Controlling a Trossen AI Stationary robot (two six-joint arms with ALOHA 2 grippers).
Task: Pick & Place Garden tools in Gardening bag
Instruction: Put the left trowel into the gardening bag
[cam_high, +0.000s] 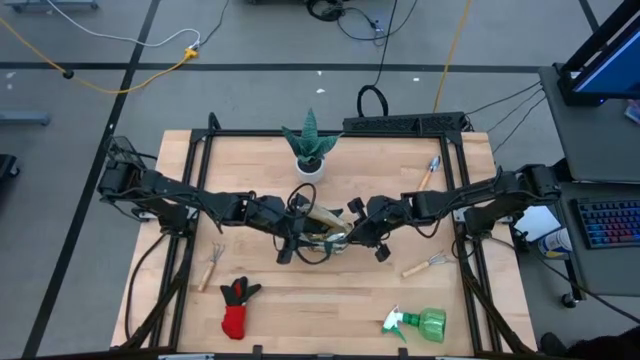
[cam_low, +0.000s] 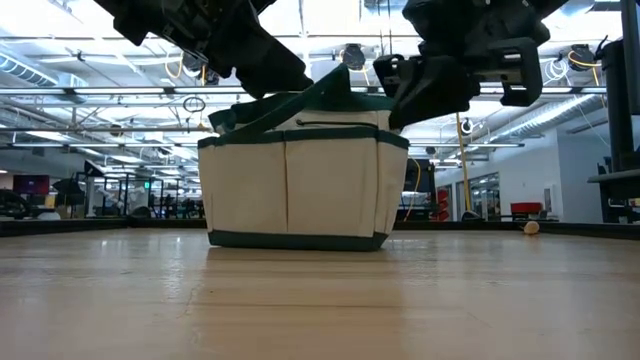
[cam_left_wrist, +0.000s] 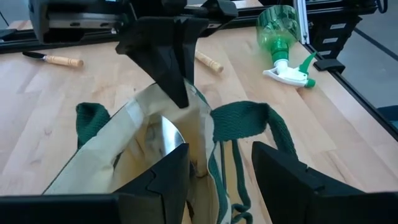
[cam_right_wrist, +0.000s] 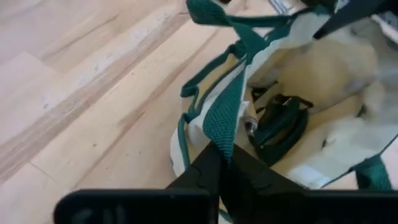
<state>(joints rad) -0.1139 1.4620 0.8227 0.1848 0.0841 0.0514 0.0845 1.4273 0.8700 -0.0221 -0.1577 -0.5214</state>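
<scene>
The beige gardening bag (cam_high: 322, 238) with green trim stands on its base at the table's middle (cam_low: 300, 180). Green-black pruning shears (cam_right_wrist: 280, 124) and a shiny trowel blade (cam_left_wrist: 165, 134) lie inside it. My right gripper (cam_right_wrist: 221, 158) is shut on the bag's right rim. My left gripper (cam_left_wrist: 214, 177) is open at the bag's left rim, with one finger (cam_left_wrist: 168, 180) over the inside and the other (cam_left_wrist: 286, 180) outside. I cannot tell whether they touch the bag. On the table lie a red-black glove (cam_high: 237, 305), a green spray bottle (cam_high: 418, 323), a rake (cam_high: 428, 263), a fork (cam_high: 212, 265) and a trowel (cam_high: 432, 172). My right gripper pinches the green webbing at the bag's rim (cam_right_wrist: 221, 124) between its two shut fingers, slanting down from the table's right side. In the left wrist view the rim (cam_left_wrist: 183, 99) is drawn up to a peak under those fingers. The bag's base stays on the table.
A spiky green plant in a white pot (cam_high: 310, 150) stands just beyond the bag. A dark frame (cam_high: 470, 250) runs along the table's edges. The bag's loop handle (cam_left_wrist: 249, 118) lies slack over its near side. Bare tabletop (cam_high: 320, 300) lies in front of the bag.
</scene>
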